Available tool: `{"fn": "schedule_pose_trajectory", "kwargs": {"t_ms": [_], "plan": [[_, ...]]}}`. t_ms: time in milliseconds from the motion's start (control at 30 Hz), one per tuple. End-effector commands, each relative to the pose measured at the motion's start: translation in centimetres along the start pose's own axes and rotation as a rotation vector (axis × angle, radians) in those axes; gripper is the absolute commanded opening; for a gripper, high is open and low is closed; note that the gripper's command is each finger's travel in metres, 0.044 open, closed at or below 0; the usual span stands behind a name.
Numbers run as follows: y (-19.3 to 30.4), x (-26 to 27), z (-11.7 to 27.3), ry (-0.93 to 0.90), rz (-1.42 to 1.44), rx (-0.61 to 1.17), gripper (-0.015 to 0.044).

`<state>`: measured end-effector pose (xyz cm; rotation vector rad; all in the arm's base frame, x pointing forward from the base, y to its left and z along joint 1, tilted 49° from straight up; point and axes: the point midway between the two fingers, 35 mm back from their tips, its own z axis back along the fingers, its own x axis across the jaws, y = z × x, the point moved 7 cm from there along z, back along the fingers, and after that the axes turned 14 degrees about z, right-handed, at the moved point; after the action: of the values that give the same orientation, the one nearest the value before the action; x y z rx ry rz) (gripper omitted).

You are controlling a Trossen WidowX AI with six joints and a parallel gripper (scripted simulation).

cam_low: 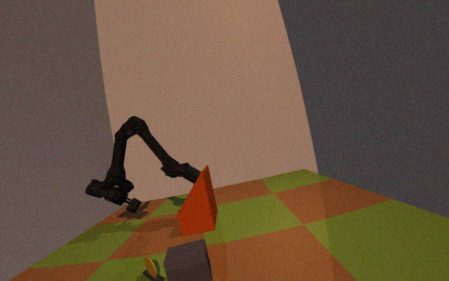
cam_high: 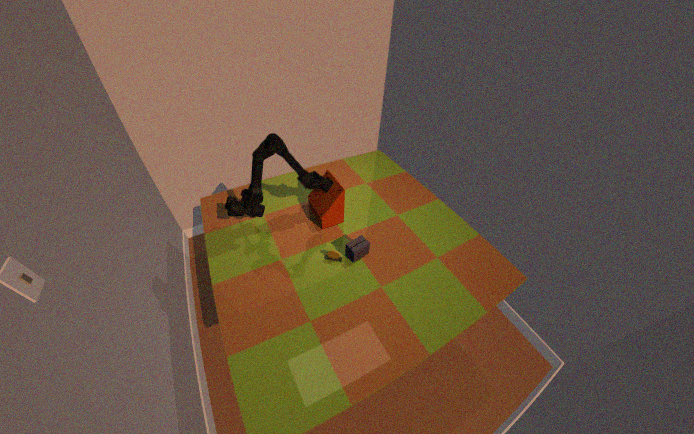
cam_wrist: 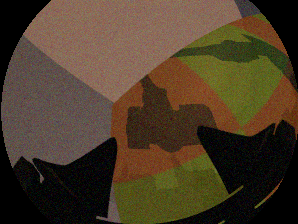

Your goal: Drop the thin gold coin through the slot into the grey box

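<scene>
While the tool hangs wide open with nothing in it to the left of the orange block, the coin stands well apart at its 4 o'clock, just beside the grey box.

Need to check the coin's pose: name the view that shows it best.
Exterior: the coin stands upright in its holder beside the grey box, face visible. Top shows only a small gold speck. Wrist misses it.

Thin gold coin stands upright in its dark-green holder beside the grey box, well apart from the jaws, in front of an orange wedge block.
</scene>
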<state>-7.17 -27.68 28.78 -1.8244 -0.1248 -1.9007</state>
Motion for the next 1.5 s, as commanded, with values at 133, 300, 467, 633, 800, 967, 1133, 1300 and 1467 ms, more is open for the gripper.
{"fn": "schedule_pose_trajectory", "kwargs": {"t_ms": [133,300,467,633,800,967,1133,1300,1467], "plan": [[2.3,-0.4,1.8,-0.012,0.209,0.115,0.0269],[5.5,-1.3,5.2,-0.064,0.554,0.285,0.0161],[9.4,-3.6,11.2,-0.213,1.105,0.492,0.0161],[11.3,-5.9,16.5,-0.412,1.547,0.619,0.0161],[11.6,-8.3,21.7,-0.673,1.954,0.685,0.0161],[11.1,-10.9,26.6,-0.981,2.334,0.688,0.0161],[9.5,-13.8,31.3,-1.360,2.685,0.609,0.0161],[6.9,-16.8,35.5,-1.809,2.993,0.394,0.0161],[3.6,-19.7,38.9,-2.306,3.232,-0.058,0.0161]]}}
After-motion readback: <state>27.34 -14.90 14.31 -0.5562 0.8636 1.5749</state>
